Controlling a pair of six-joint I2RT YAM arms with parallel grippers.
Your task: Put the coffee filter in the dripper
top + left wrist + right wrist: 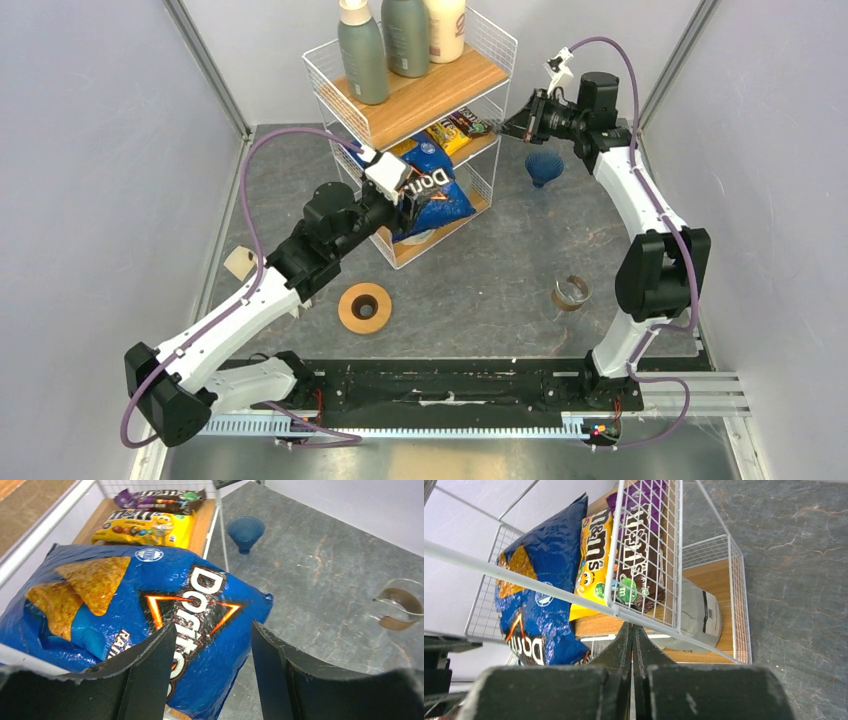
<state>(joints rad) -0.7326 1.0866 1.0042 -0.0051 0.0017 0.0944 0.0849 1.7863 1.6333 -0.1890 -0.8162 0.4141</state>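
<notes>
The dripper (544, 166), a small dark blue ribbed cone, stands on the grey table right of the wire rack; the left wrist view has the dripper (245, 531) at the top. A coffee filter shows at the far left in the top external view. My right gripper (514, 124) is shut, its fingers pressed flat together, with its tips (632, 629) at the rack's white wire edge by the snack shelf. My left gripper (408, 200) hangs open over the blue Doritos bag (150, 605), and the bag is between its fingers (212, 632).
The wire rack (495, 45) holds bottles on top, candy bags (624, 550) in the middle and a pale packet (698, 614) at the bottom. A wooden ring (364, 307) and a glass cup (572, 293) sit on the table. A cream paper coffee filter lies far left.
</notes>
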